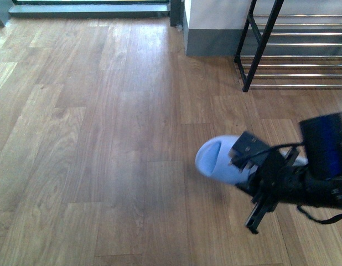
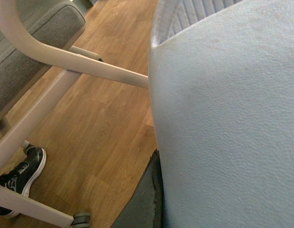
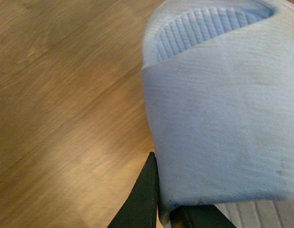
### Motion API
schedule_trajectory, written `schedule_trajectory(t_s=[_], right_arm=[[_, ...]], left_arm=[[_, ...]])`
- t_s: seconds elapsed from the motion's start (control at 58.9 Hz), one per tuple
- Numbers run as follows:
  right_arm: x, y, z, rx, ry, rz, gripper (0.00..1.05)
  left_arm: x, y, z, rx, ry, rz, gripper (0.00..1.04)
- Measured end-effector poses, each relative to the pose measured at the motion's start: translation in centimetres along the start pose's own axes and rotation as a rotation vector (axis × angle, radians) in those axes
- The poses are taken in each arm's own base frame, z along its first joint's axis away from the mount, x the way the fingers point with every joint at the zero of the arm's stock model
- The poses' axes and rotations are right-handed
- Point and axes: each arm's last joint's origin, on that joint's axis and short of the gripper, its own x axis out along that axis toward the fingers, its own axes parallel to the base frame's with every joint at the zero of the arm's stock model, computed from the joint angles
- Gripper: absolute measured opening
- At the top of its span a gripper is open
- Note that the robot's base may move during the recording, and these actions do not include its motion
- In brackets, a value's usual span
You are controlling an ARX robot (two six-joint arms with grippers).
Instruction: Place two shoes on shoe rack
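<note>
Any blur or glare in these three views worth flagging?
Front view: the right gripper and its light-blue slipper are motion-smeared, the floor fairly sharp. Right wrist view: soft overall, a pale sheen on the floor. Left wrist view: crisp, grain of the other slipper clear up close.

light-blue slide slipper (image 1: 218,160) with ribbed footbed; brown wood-grain floor (image 1: 104,138); black-framed shoe rack (image 1: 262,44), chrome bars; black sneaker (image 2: 23,173) with white sole.
</note>
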Motion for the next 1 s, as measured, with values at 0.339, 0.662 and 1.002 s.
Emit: schedule_trajectory(t_s=[0.339,0.662,1.002], right_arm=[[-13.6,-1.1,6.4,-0.116,-0.22,-0.333,0.02],[-20.7,0.1,8.5,-0.128,-0.408,-0.458,0.02],[-20.3,0.3,8.1,-0.118,-0.384,-0.44,0.02]], left_arm=[[0.0,0.0,0.0,0.0,0.0,0.0,0.02],[0.0,0.0,0.0,0.0,0.0,0.0,0.02],[0.0,0.0,0.0,0.0,0.0,0.0,0.02]])
